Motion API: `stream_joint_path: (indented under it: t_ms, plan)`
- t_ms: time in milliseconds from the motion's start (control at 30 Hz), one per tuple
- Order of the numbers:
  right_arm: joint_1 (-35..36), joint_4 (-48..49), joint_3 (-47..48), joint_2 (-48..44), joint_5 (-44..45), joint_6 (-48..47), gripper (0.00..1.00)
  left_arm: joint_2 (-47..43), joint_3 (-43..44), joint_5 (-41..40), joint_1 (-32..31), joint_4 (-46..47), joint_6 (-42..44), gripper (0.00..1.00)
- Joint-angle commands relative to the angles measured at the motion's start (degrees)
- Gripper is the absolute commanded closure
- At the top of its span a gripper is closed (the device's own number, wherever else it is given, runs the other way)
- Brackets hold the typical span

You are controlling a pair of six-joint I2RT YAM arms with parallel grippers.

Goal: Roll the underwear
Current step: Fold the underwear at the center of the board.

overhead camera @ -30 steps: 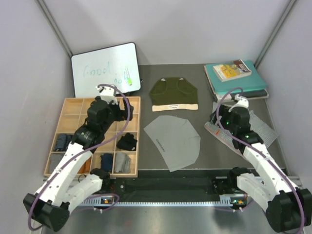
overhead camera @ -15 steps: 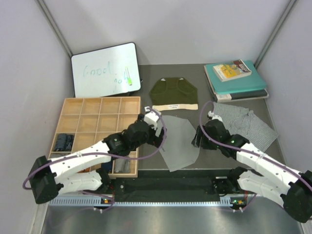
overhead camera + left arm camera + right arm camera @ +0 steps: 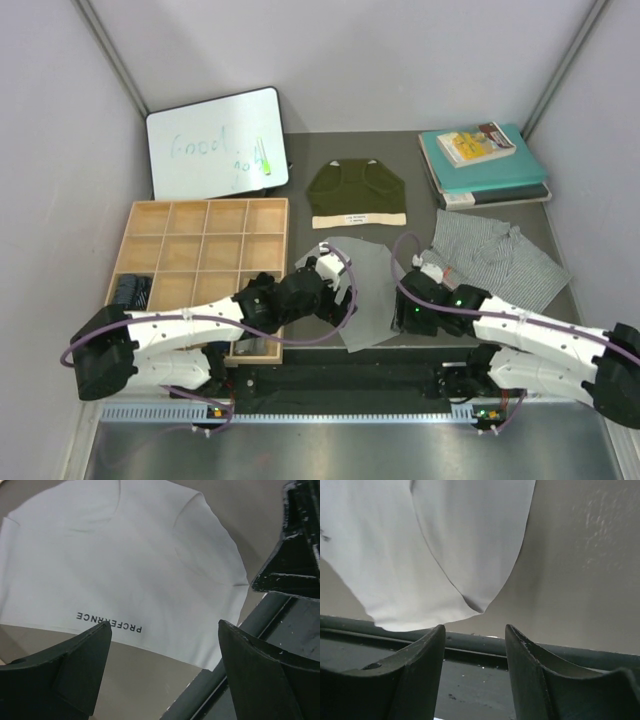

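Note:
The light grey underwear (image 3: 375,285) lies flat near the table's front edge, with printed lettering along its near hem (image 3: 110,622). My left gripper (image 3: 333,308) (image 3: 165,625) hovers open over its near left hem, with nothing between the fingers. My right gripper (image 3: 402,320) (image 3: 475,627) is low at the cloth's near right corner (image 3: 470,600). Its jaws are open with a narrower gap, which is empty. The olive green underwear (image 3: 357,190) with a cream waistband lies flat behind. The grey-and-white patterned underwear (image 3: 495,255) lies rumpled at the right.
A wooden compartment tray (image 3: 200,235) sits at the left with dark rolled items (image 3: 130,290) in its near cells. Behind it stands a whiteboard (image 3: 215,145). Teal books (image 3: 485,165) are stacked at the back right. A black rail (image 3: 340,380) runs along the front edge.
Both arms swung inward from the tray and the patterned garment to the near edge of the grey underwear. The right jaws have narrowed.

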Motion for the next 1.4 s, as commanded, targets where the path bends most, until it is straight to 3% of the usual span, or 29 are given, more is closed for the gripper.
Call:
stream_joint_path:
  t_ms: [0,567,767,1000,1133,1267,1367]
  plan:
    - [3.1,0.0,1.4,4.8,1.9,4.9,0.50,-1.5,-1.7,1.5,-1.2,4.9,-1.2,0.10]
    - [4.3,3.0,4.8,15.2,2.9,6.4,0.54,-4.5,-6.1,1.5,-2.8,5.0,-1.5,0.14]
    - [4.4,3.5,5.4,17.6,2.0,6.2,0.63,-3.7,-6.8,1.6,-3.5,5.7,-1.2,0.18]
    - [4.4,2.2,5.8,19.0,0.1,6.0,0.82,-3.0,-7.5,2.2,-4.8,7.6,-1.5,0.21]
    - [4.4,1.2,7.2,19.3,0.0,5.3,0.87,-1.8,-7.9,2.7,-7.6,10.1,-1.1,0.22]
    - [4.4,0.2,9.7,20.3,-0.2,4.0,1.00,-1.2,-9.1,2.2,-10.5,14.1,-0.5,0.22]
    - [4.5,0.1,11.6,21.5,-0.6,3.2,1.00,-0.3,-9.9,2.7,-11.4,16.2,0.0,0.22]
